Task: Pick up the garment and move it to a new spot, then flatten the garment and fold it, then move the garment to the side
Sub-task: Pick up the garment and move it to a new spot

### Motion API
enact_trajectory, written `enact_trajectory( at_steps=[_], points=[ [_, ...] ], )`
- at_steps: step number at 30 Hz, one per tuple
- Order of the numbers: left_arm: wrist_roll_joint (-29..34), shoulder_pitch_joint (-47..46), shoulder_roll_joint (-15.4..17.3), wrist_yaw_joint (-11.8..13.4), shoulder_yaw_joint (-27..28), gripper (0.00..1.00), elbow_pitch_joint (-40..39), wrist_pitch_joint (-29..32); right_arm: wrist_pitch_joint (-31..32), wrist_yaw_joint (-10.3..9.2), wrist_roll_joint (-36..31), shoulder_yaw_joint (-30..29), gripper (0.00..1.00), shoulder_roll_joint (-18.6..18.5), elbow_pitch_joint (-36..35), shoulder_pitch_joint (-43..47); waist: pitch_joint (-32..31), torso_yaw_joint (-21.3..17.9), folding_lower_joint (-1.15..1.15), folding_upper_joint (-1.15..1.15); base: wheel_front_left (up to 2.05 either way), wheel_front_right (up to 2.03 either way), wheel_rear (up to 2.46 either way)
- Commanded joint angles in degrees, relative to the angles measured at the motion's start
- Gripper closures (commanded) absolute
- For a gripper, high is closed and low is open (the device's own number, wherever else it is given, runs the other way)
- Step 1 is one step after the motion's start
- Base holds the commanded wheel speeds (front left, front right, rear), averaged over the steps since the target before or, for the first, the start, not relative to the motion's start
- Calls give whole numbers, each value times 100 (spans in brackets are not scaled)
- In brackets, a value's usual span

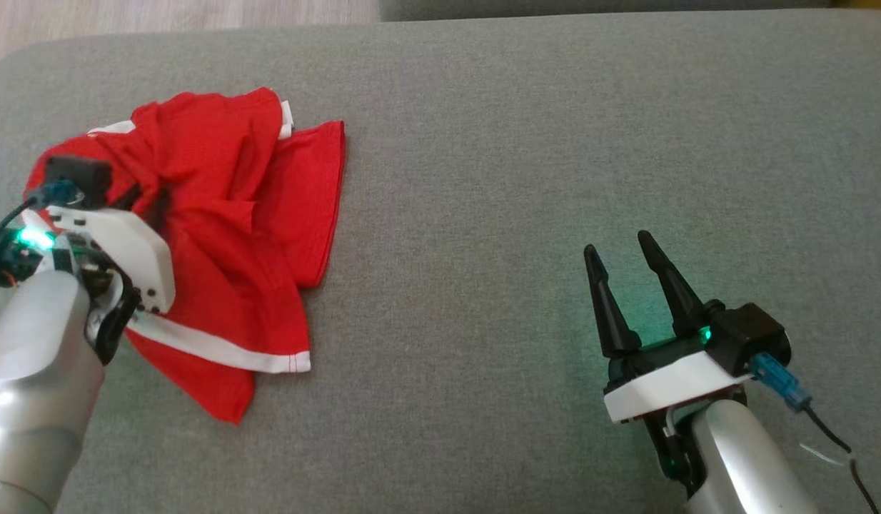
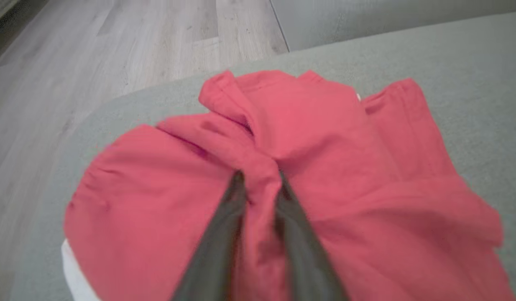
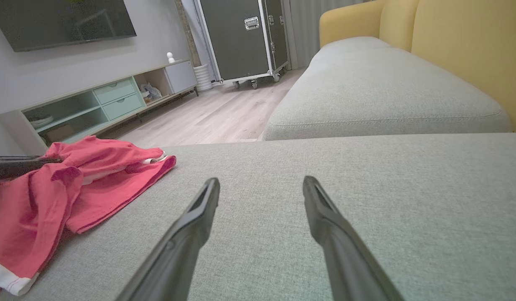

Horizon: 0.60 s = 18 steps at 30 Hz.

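Grippers point(image 2: 258, 179) point(image 1: 617, 244) 2, garment point(image 1: 219, 214) 1

Rig bodywork, L hand point(image 2: 260, 174) & R hand point(image 1: 617, 244)
I see silver forearms point(image 1: 26, 371), white wrist plates point(image 1: 669, 385), long black tapered fingers point(image 1: 672, 285), green LEDs point(image 1: 33, 239), blue connectors point(image 1: 779, 378) w/ black cables point(image 1: 829, 435).
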Motion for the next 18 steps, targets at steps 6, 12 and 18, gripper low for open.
enact_trajectory(
  at_steps=[6, 12, 18],
  points=[
    [-165, -564, 269, 10, 311, 100, -221, -1014, -61, -4, -8, 84, 0, -15, -140, -97, -188, 15, -1, 0, 0, 0, 0],
    [-427, -607, 71, 21, 546, 100, -771, -1771, -61, -4, 79, 104, 0, -15, -85, 41, -570, 74, -1, 0, 0, 0, 0],
    [-463, -429, -65, 204, 482, 100, -1741, -1686, -61, -4, 194, 185, 0, -15, -65, 119, -880, 18, -1, 0, 0, 0, 0]
  ],
)
